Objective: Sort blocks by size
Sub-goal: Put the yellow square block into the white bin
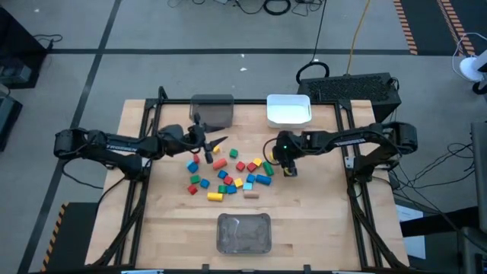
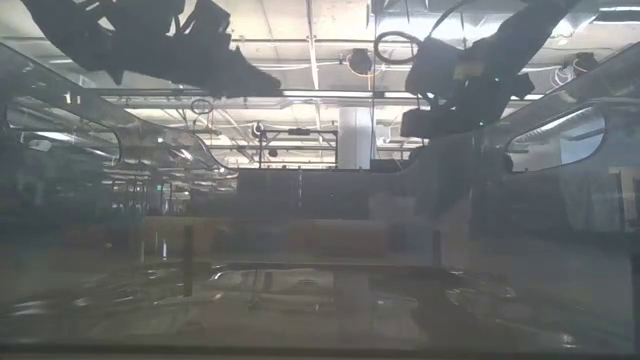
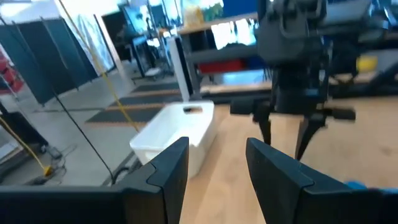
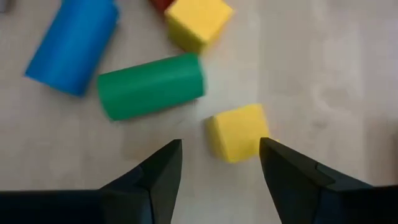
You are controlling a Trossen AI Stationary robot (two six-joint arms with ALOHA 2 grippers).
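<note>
While the blocks (image 1: 228, 173) lie scattered mid-table, none sits in any bin that can be seen into. Nearest, at the front edge, a clear bin (image 1: 244, 232) holds nothing discernible. Beyond the blocks, at the back edge, stand a grey bin (image 1: 212, 111) and a white bin (image 1: 288, 109), the white one empty; the grey one's inside cannot be made out. That makes three bins. The pile counts roughly twenty pieces in red, yellow, green, blue and tan; an exact tally per colour cannot be told. The right gripper (image 4: 219, 163) hangs low over the pile's right edge, fingers half open and empty, a yellow cube (image 4: 238, 131) between their tips, a green cylinder (image 4: 151, 86) just beyond. The left gripper (image 3: 215, 163) is raised over the pile's left side, fingers partly apart, holding nothing.
</note>
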